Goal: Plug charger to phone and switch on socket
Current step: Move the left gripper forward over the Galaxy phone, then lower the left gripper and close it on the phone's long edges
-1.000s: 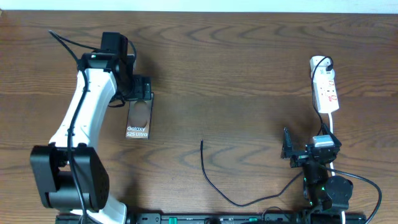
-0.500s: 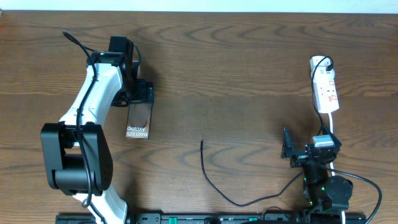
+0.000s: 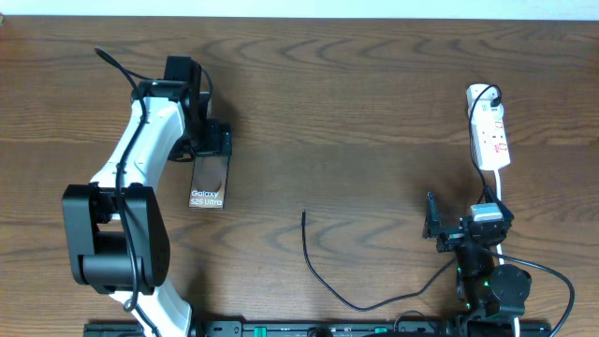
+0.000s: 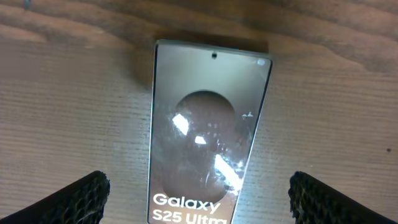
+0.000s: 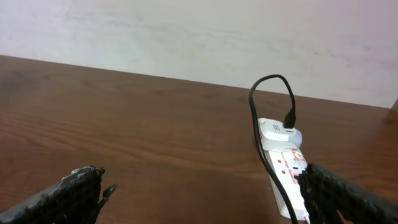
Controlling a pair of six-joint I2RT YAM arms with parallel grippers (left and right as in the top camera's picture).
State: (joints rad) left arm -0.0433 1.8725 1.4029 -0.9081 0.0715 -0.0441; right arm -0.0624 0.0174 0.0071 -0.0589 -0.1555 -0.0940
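Note:
The phone (image 3: 209,180) lies flat on the table at the left, "Galaxy S25 Ultra" lettering at its near end. It lies in the middle of the left wrist view (image 4: 205,124). My left gripper (image 3: 210,140) is open over the phone's far end, fingers either side (image 4: 199,205), not touching it. The charger cable (image 3: 328,271) curves across the table's middle; its free tip (image 3: 303,214) lies loose. The white socket strip (image 3: 489,131) sits at the far right with a black plug in it, also in the right wrist view (image 5: 283,158). My right gripper (image 3: 454,229) is open and empty, near the front right (image 5: 199,199).
The wooden table (image 3: 374,94) runs back to a pale wall (image 5: 186,37). The socket's white cord (image 3: 496,192) runs toward my right arm's base (image 3: 491,285). My left arm (image 3: 131,178) spans the left side.
From a second ago to half a second ago my left arm shifted, its elbow swinging right while the gripper stayed over the phone's far end. My left gripper has lowered since.

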